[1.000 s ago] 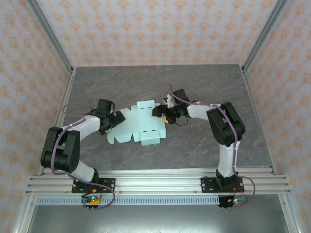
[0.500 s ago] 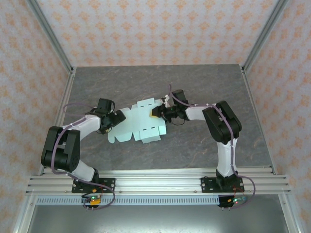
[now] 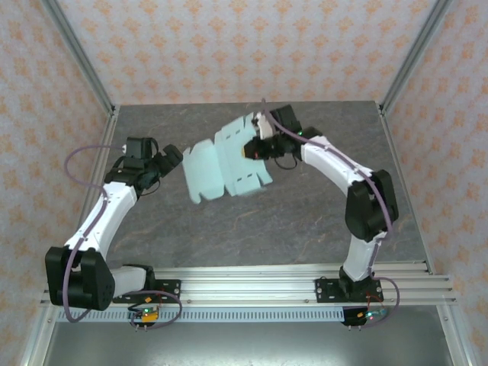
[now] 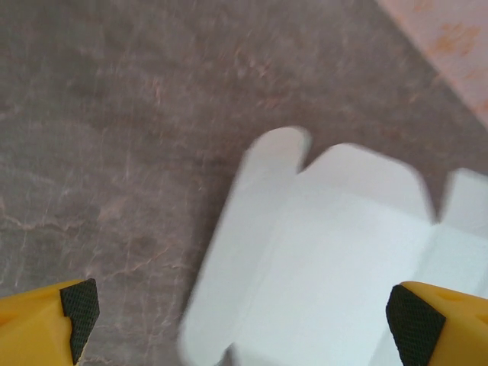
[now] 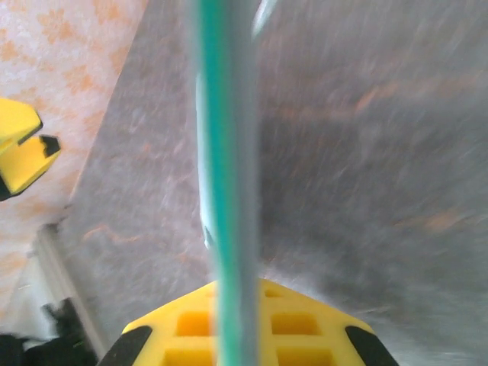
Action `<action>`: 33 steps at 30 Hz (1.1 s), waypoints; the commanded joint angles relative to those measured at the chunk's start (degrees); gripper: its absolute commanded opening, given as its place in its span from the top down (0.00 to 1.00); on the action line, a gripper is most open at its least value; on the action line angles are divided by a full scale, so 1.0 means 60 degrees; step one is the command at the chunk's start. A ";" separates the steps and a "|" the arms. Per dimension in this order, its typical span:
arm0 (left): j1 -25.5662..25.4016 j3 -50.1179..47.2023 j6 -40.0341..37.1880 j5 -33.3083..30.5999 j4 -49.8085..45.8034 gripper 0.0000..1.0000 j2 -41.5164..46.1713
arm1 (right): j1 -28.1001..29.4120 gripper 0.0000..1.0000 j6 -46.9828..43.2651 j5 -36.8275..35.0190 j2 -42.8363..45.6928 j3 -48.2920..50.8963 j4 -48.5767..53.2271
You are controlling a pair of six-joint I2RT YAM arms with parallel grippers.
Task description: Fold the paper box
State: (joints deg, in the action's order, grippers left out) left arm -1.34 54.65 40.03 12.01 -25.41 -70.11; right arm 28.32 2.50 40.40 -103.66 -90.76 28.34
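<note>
Paper box [image 3: 226,162], over the table [image 3: 305,217]: thin pale-mint card, matt, smooth. Table top: grey stone-look surface, veined, dull finish. Left gripper [image 3: 171,157]: smooth yellow plastic fingers [image 4: 30,334], black pads [image 4: 80,305] finely textured. Left arm [image 3: 103,217]: glossy white plastic. Rail [image 3: 252,284] along the table's near edge: ribbed silver metal, slight shine. Walls [image 3: 244,46] round the table: matt patterned covering, peach on cream.

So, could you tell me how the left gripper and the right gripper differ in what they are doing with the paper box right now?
The right gripper is shut on the paper box's right edge, while the left gripper is open and holds nothing. The right gripper's camera sees it edge-on; the left gripper's looks onto its flat face. Both have yellow fingers with black pads.
</note>
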 commanded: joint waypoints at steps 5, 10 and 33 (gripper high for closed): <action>0.0303 -0.0548 0.0337 -0.0159 -0.0098 0.00 0.0863 | 0.1774 0.96 -0.4499 -0.6810 0.1102 -0.1597 0.3019; 0.0388 -0.0937 0.0729 0.0093 0.0149 0.00 0.0763 | 0.3369 0.80 -0.5238 -0.8675 0.1180 -0.0139 0.2076; -0.2066 0.0360 -0.1500 0.0857 0.0920 0.10 -0.3677 | 0.1677 0.25 0.4837 -0.6565 0.4050 0.6342 -0.1801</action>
State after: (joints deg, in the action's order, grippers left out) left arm -12.86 53.12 35.53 22.09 -16.88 -90.56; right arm 39.09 18.79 -0.64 -78.87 -55.92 19.00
